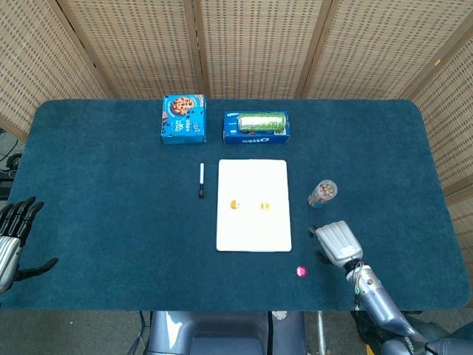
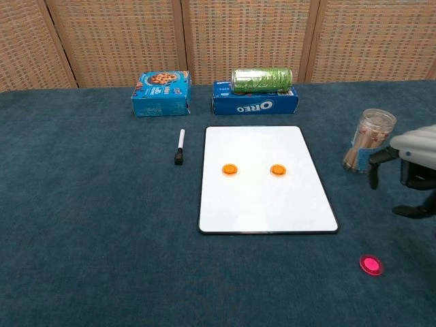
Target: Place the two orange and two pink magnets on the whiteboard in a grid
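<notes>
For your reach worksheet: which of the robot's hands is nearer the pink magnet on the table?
Right. The right hand hovers just beside the pink magnet; the left hand hangs in the air at the table's left side.

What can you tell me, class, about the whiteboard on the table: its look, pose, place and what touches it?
The whiteboard is a white rectangle with rounded corners and a thin dark edge, lying flat on the blue table covering, long side running away from the robot. Two orange magnets sit on it side by side, apart, around its middle. No hand touches it. A marker lies off its left edge, and the Oreo box stands just behind it.
</notes>
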`<state>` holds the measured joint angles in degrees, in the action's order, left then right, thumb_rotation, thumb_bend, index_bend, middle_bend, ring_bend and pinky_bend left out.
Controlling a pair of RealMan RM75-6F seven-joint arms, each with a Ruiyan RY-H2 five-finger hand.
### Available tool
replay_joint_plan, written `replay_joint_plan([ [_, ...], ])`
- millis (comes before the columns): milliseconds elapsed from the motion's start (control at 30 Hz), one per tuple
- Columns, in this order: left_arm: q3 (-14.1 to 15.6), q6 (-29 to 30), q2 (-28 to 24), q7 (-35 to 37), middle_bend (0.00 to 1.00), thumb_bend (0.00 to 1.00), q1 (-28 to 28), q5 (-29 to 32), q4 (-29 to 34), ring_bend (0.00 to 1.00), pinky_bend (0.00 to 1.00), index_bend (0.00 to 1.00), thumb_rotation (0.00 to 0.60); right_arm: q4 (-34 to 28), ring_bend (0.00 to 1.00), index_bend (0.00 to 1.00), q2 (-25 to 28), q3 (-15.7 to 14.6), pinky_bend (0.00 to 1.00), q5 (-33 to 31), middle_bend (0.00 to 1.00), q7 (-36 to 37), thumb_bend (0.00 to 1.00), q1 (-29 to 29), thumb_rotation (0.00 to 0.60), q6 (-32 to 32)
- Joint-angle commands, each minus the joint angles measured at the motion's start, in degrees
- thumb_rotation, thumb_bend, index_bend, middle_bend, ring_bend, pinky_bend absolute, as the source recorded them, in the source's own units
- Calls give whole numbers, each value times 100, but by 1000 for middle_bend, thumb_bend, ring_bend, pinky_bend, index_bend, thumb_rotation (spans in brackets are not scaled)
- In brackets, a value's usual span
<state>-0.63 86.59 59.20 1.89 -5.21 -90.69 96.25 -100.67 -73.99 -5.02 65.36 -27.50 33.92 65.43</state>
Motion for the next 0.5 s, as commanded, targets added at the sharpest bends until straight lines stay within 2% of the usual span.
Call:
replay_joint_plan([
  [33, 8, 8, 13, -19, 0, 0, 6, -10, -1, 0, 0, 0, 600, 235, 941, 391, 120, -206, 1000, 268, 966, 437, 341, -266, 600, -32],
  [267, 2, -28, 33, -74, 0, 0, -6, 20, 1, 0, 0, 0, 600, 734, 941, 391, 24, -239, 1000, 374, 966, 917, 349, -486, 600, -196],
  [500, -2, -60, 54, -135, 0, 0, -18, 45, 10, 0, 0, 0, 600, 1213, 941, 391, -125, -198, 1000, 401, 966, 1047, 340, -617, 600, -362],
])
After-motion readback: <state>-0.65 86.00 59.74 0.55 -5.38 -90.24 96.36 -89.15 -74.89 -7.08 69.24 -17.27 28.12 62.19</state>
